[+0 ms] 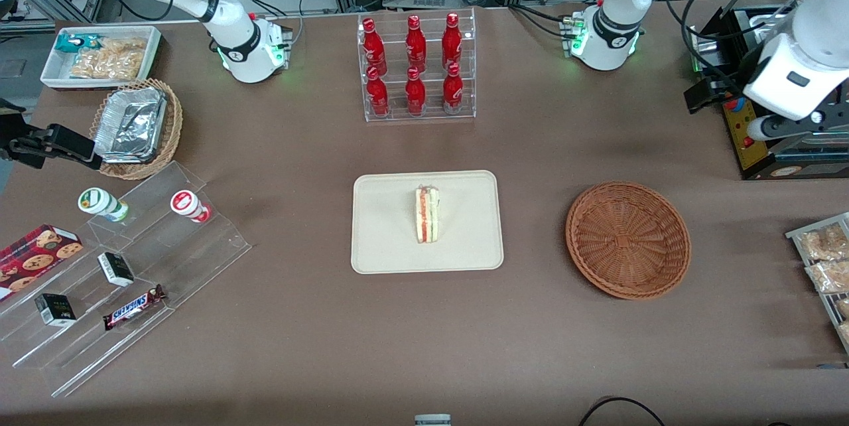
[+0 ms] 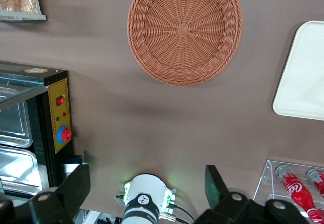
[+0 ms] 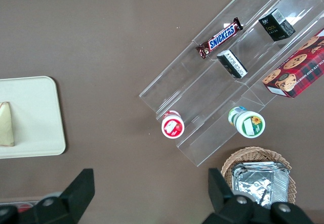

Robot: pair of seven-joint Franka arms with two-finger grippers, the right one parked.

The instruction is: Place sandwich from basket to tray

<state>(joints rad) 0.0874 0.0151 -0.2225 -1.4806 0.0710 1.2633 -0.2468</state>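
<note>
Sandwich (image 1: pixel 427 214) on tray (image 1: pixel 385 240); open-fingered tool (image 2: pixel 147 186) half cut off.

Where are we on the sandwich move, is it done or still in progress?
It looks done. The sandwich lies on the tray, near its middle, and the basket holds nothing. Nothing is in hand: the gripper is up high toward the working arm's end of the table, jaws open and empty. Nothing of the placing looks left, as far as these views show.
</note>
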